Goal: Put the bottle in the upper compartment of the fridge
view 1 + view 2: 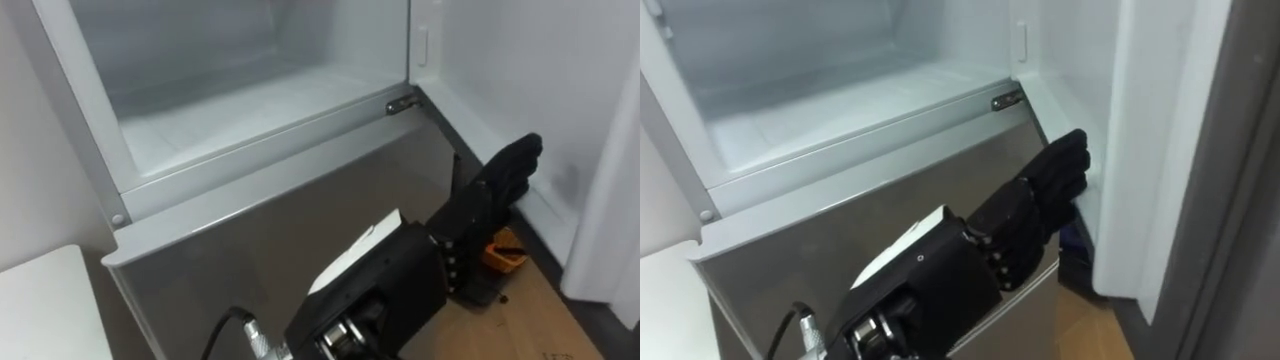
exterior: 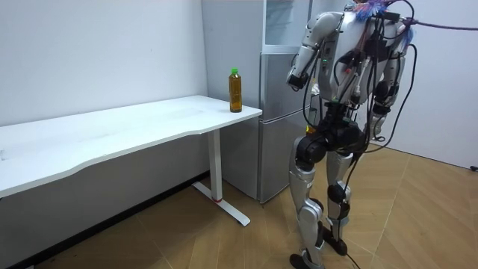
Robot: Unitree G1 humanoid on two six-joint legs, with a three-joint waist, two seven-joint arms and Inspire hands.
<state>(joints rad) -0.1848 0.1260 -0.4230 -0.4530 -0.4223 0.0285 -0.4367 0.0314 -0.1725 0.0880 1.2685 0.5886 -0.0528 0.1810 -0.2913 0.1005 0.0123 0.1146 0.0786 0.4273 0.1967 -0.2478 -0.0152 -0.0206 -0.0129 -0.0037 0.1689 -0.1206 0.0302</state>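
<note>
Now we hold our left hand [image 1: 505, 175], fingers nearly straight and gripping nothing, beside the open fridge's [image 1: 250, 200] right edge. Our bottle [image 2: 235, 90] stands on the table [image 2: 134, 127].

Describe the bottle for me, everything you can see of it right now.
The bottle looks like clear plastic, with a green cap and amber-brown liquid almost to the neck. It stands upright, capped, on the white table, at the end nearest the fridge. Only the tabletop touches it; the left hand is over at the open upper compartment, apart from it.
</note>
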